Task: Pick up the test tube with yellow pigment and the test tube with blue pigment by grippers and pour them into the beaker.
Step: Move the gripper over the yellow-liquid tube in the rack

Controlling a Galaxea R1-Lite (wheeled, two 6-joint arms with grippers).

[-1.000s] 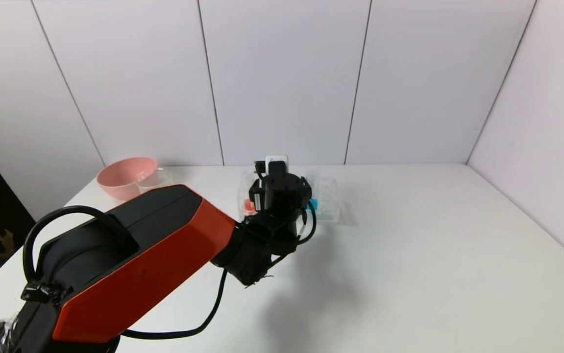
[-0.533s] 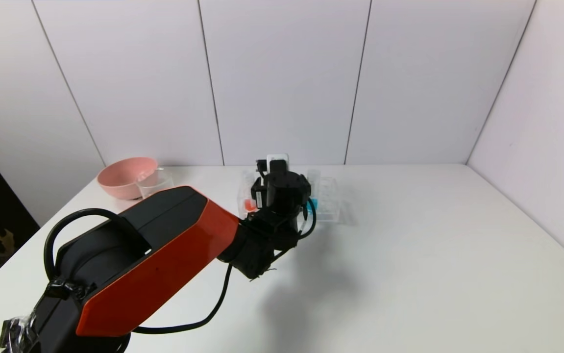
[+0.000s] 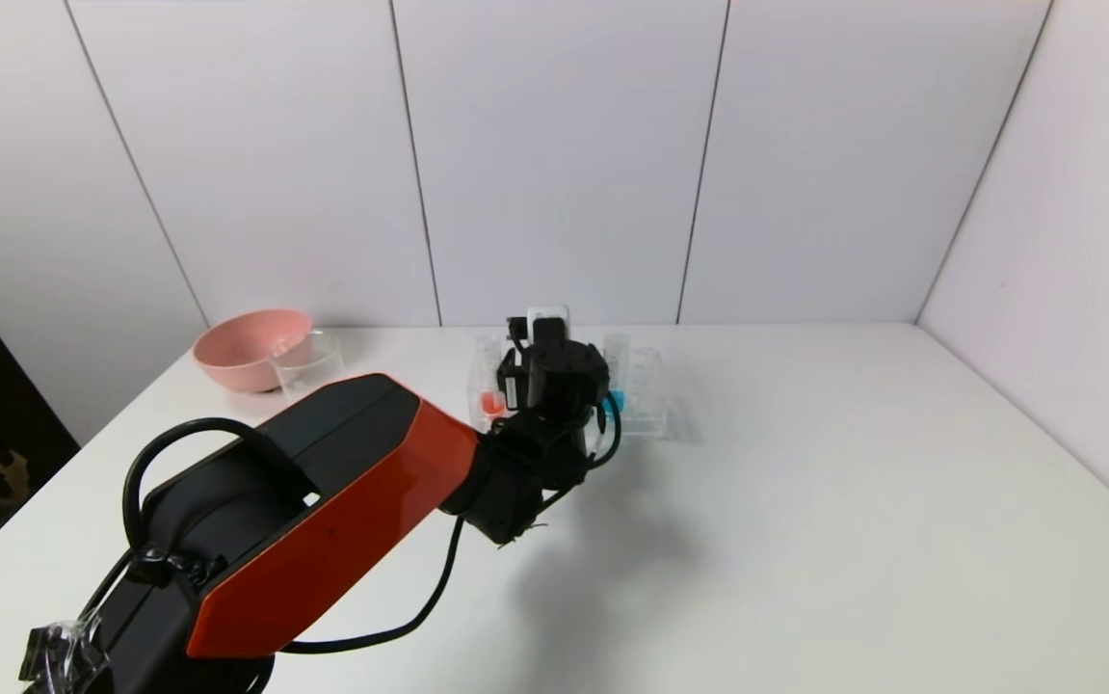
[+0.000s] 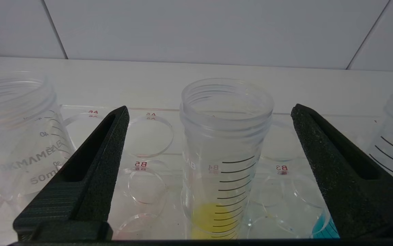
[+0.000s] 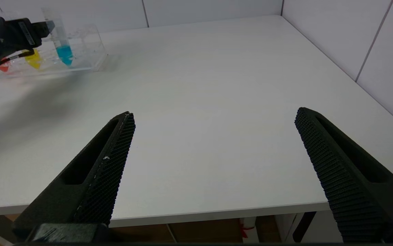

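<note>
The head camera looks down across the white table (image 3: pixel 805 501) toward the back wall. The left wrist camera sits close to the tube rack (image 4: pixel 155 112), facing that wall. The right wrist camera views the same rack (image 5: pixel 90 44) from afar.

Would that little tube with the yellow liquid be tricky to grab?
Probably light: the test tube with yellow pigment holds little liquid. Its smooth clear wall may slip between the open left gripper fingers. It is uncapped, so tilting could spill.
</note>
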